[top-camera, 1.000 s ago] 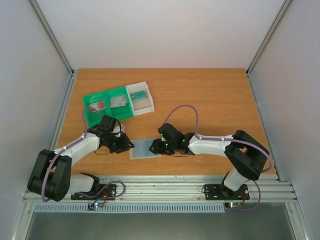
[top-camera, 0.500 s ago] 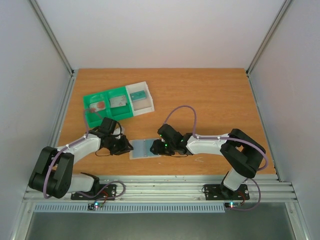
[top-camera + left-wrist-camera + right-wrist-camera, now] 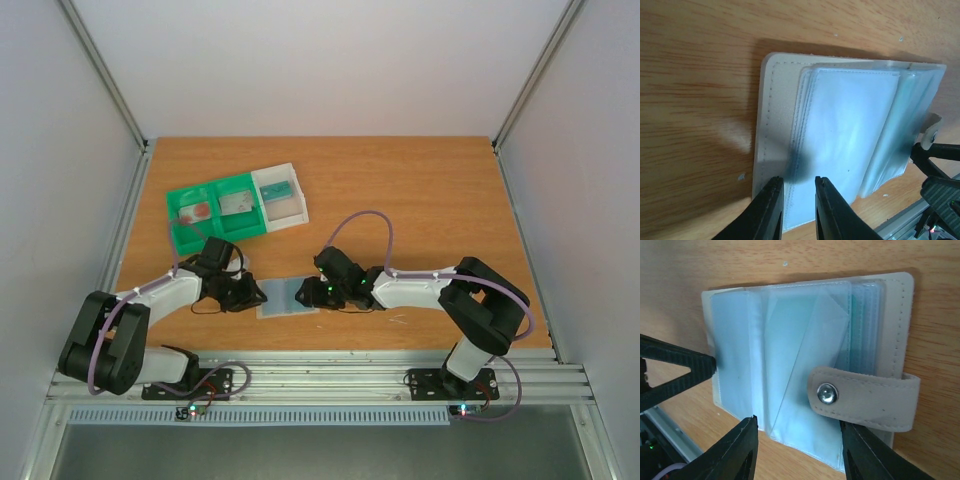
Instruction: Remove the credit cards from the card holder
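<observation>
Nearest you, the card holder point(image 3: 290, 297) lies open and flat on the wood-grain table point(image 3: 420, 200), close to its front edge. It is pale stitched leatherette with glossy clear pocket sleeves point(image 3: 850, 120). Your left gripper point(image 3: 797, 181) has its black fingers set narrow at the holder's left edge; you cannot tell whether they pinch anything. Your right gripper point(image 3: 796, 424) stands spread and unclenched beside the rounded tab point(image 3: 865, 392) with its metal snap point(image 3: 826, 393). Farther back, the green-and-white plastic tray point(image 3: 288, 210) holds three credit cards point(image 3: 236, 203), one per compartment.
</observation>
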